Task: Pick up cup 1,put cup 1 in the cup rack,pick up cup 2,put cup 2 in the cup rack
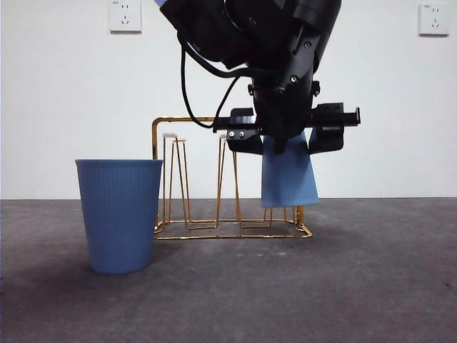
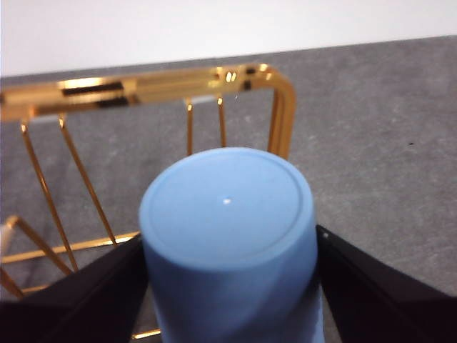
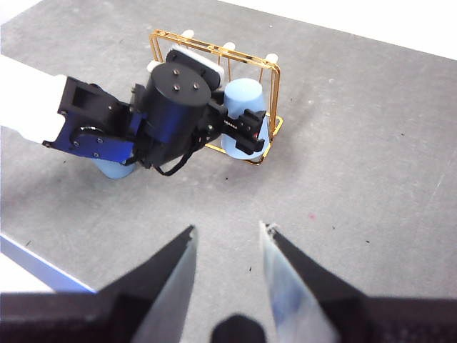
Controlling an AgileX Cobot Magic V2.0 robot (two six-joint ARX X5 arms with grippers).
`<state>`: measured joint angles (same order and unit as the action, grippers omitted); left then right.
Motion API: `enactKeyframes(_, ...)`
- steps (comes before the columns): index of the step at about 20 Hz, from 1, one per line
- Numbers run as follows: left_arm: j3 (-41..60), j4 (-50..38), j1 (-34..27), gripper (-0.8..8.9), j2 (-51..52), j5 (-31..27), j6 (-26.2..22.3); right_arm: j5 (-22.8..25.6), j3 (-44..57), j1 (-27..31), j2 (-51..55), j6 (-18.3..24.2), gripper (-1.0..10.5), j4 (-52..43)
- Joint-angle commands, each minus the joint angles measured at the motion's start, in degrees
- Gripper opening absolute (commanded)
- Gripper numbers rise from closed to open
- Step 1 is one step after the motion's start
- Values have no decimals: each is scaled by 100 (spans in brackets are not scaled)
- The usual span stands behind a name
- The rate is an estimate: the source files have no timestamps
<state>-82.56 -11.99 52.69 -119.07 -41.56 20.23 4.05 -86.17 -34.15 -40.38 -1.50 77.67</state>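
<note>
Cup rack (image 1: 187,175): thin wire, metal by its look, gold-coloured and polished; the arched frame glares bright in the left wrist view, mirror-glossy.

Held cup (image 2: 228,236): blue, looks like plastic. Upturned base smooth, matt to faint satin, with a shallow moulded ring and a small centre dot. Wall shows soft lengthwise ribbing.

Standing cup (image 1: 119,214): same blue plastic look, fine vertical ribs all round, matt, smooth plain rim band.

Table top (image 1: 371,286): dark grey, matt, finely grained or slightly rough, a few specks.

Left gripper (image 1: 285,136): jaws black, matt; housing black with a dull sheen, small metal screws.

Right gripper (image 3: 227,286): jaw inner faces pale, somewhat glossy.
</note>
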Motion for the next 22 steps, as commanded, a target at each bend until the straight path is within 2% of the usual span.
enactKeyframes(1, 2, 46, 33, -6, -109, 90, 258, -20, 31, 0, 15, 46, 155, 125)
enactKeyframes(8, 2, 546, -28, -5, -192, 376, 682, -17, 31, 0, 15, 63, 155, 125)
enactKeyframes(12, 2, 697, -55, 22, -192, 498, 684, -17, 31, 0, 15, 63, 155, 125)
enactKeyframes(17, 2, 778, -92, 389, -192, 1060, 758, -17, 31, 0, 15, 63, 155, 125)
enactKeyframes(18, 2, 815, -94, 424, -192, 1102, 796, -20, 31, -2, 15, 63, 155, 125)
enactKeyframes(22, 2, 1021, -94, 422, -192, 1325, 811, -17, 31, 0, 15, 66, 155, 125)
